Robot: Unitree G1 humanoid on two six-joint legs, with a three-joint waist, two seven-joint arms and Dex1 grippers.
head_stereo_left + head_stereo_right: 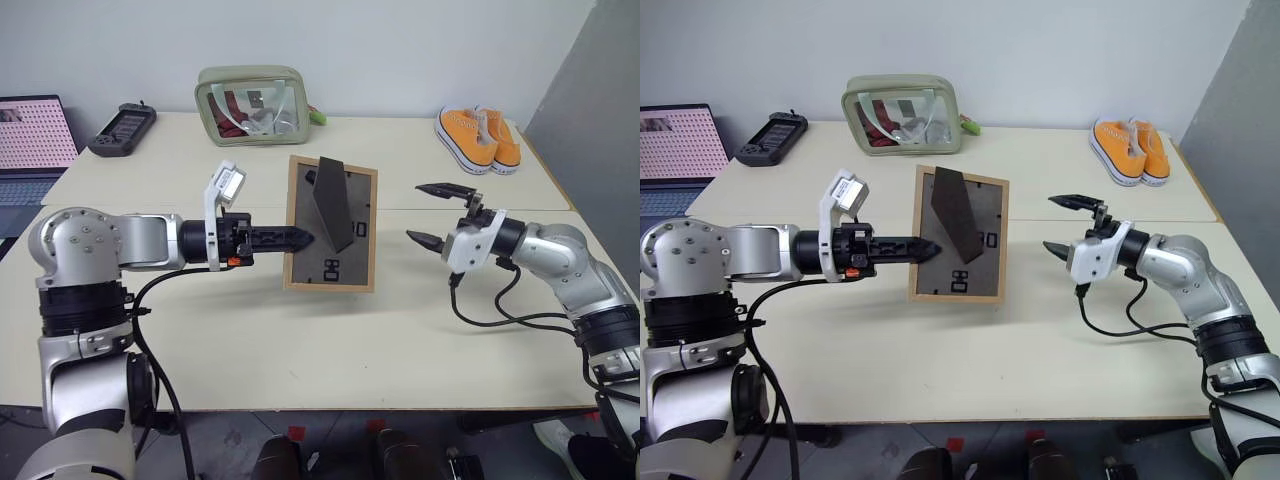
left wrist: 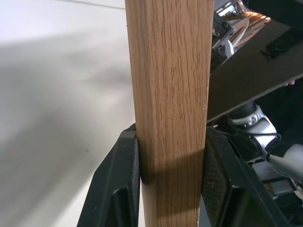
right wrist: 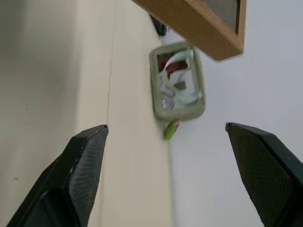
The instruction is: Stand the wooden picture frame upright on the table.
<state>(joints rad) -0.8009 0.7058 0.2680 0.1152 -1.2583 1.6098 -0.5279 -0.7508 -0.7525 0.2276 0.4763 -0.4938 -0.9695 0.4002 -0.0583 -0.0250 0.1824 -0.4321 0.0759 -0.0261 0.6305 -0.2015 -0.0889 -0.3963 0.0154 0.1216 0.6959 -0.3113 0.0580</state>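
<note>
Near the middle of the desk [image 1: 300, 350] stands the wooden picture frame [image 1: 332, 226], upright with its dark back panel facing the robot, its stand leg folded out and black marks showing low on the panel. Whether its lower edge actually rests on the desk surface or hangs just above it is hard to tell. From the left, the left tool [image 1: 300, 238] reaches in level and is clamped on the frame's left edge — in the left wrist view the two black fingers [image 2: 118, 184] press against either side of the light wood rail. Off to the right of the frame, well apart from it, the right tool [image 1: 432, 214] points toward it with its fingers spread wide and nothing between them; in the right wrist view its fingers [image 3: 80, 165] stand far apart. Along the far edge of the desk sit a green clear-windowed pouch [image 1: 255, 105], a dark handheld controller [image 1: 122, 129] to its left and a pair of orange shoes [image 1: 478, 138] at the far right — a laptop [image 1: 30, 140] with a pink screen shows at the left edge.
</note>
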